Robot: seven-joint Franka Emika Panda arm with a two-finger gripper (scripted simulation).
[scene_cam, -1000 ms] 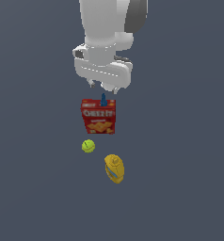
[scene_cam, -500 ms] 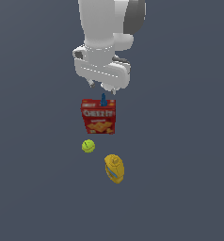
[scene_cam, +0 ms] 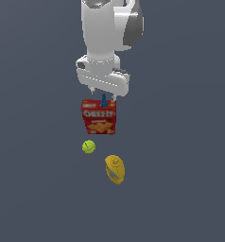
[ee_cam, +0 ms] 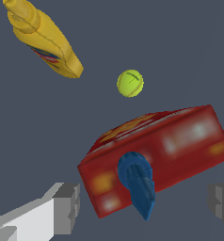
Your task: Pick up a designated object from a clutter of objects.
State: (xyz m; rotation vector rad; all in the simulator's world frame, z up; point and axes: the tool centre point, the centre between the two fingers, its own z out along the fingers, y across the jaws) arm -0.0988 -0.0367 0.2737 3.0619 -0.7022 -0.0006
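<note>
Apart from the task, only one thing is in view: the ground surface point(scene_cam: 34, 198). In the exterior view it is a flat, plain plane of dark grey-blue colour, and it fills the whole picture behind and around everything else. Its tone is even from the exterior view's left to the exterior view's right. In the wrist view the same ground surface point(ee_cam: 180, 33) appears again as the background, with the same dark slate colour and the same matte, uniform look.

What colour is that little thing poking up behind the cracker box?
Dark blue. The small blue item shows best in the wrist view.
</note>
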